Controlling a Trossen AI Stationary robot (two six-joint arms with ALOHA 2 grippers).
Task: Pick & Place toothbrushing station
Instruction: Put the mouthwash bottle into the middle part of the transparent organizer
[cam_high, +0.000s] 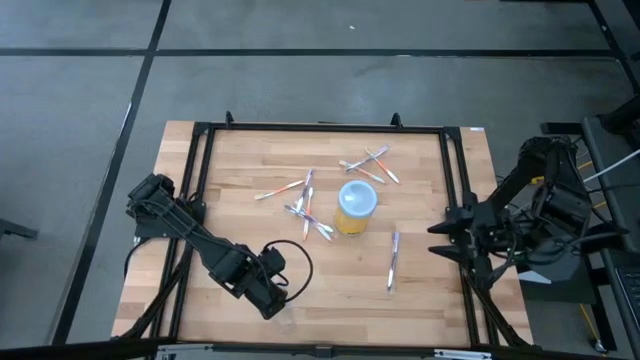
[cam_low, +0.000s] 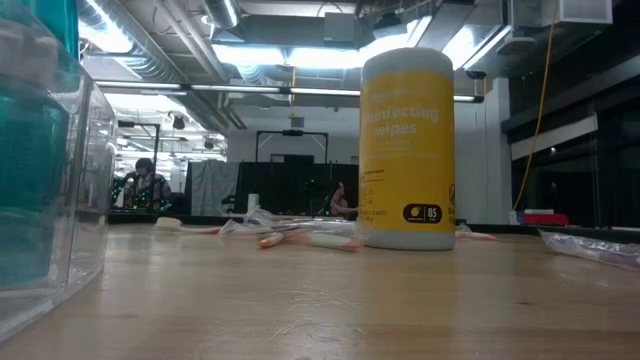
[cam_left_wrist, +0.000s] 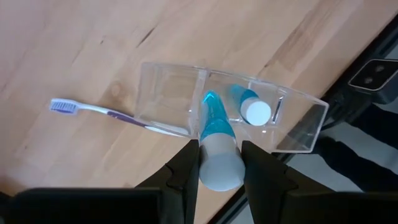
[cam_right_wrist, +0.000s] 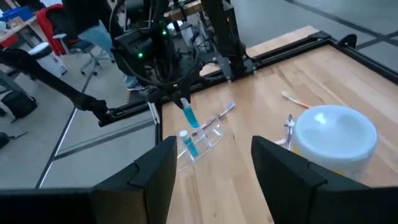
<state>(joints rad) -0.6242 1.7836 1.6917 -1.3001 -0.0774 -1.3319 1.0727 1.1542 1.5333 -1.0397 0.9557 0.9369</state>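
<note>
Left gripper (cam_left_wrist: 221, 163) fingers clamp teal toothpaste tube (cam_left_wrist: 217, 140) over clear organizer (cam_left_wrist: 249, 109) at bench (cam_high: 420, 300) front edge | right gripper (cam_right_wrist: 211, 165) fingers wide, parked right | wipes canister (cam_high: 356, 207) centre, toothbrushes (cam_high: 305, 200) scattered nearby

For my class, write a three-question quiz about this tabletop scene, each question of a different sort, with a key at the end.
1. True or false: the left gripper holds a teal tube over the clear organizer.
2. Multiple choice: what stands near the middle of the table? A) a yellow wipes canister B) a red mug C) a green bottle
3. Fill in: a purple-bristled ______ reaches into the organizer's end compartment.

Key: 1 true. 2 A. 3 toothbrush. The right gripper waits open at the table's right edge.
</note>
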